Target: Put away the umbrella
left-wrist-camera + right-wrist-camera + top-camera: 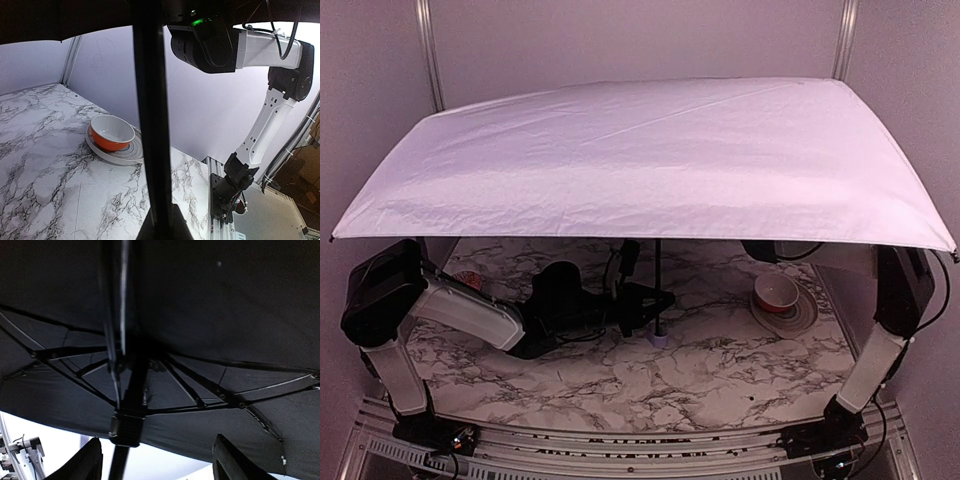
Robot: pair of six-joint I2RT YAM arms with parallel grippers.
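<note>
Umbrella [640, 150] fills the top view: fully open, upright, pale side up. Shaft [657, 275] is vertical, handle [660, 340] resting on the table [720, 375] about mid-way across.

Left gripper [648, 303] comes in from the side, low on the shaft just above the handle. In its wrist view the shaft runs dead centre between the fingers, and the jaws look clamped on it. My read: anchor hold, stops it tipping while the other arm works.

Right gripper [160, 464] is up under the black canopy [225, 300], fingers spread wide, holding nothing, aimed at the runner [125, 427] where the ribs [200, 392] meet. Likely lined up to pull the runner down and collapse it; no contact yet.

Bowl [775, 290] on a plate [807, 318] sits right of the shaft, apart from it, under the canopy. Ribs could clip it on fold.

Text: no brand or label readable anywhere. Only a green LED [195, 22] on the right wrist.
</note>
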